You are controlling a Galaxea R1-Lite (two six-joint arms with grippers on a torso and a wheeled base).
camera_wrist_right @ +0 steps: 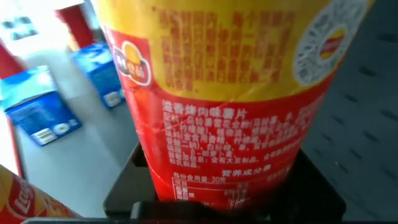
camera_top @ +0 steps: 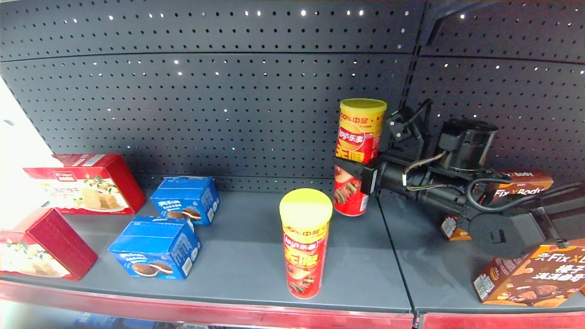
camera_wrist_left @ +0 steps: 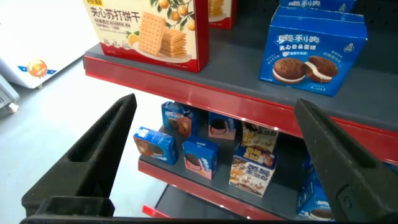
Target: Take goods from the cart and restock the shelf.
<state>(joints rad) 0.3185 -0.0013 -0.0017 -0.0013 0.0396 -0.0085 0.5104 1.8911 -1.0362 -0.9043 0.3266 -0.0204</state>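
Head view: right gripper clamps a red-and-yellow chip can.
Can upright on the shelf, behind a second chip can; left gripper gapes wide.

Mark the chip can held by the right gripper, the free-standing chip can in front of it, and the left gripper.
held chip can (camera_top: 360, 137), head view, upper label.
free-standing chip can (camera_top: 305, 249), head view, middle of label.
left gripper (camera_wrist_left: 214, 102), left wrist view, midway between its fingertips.
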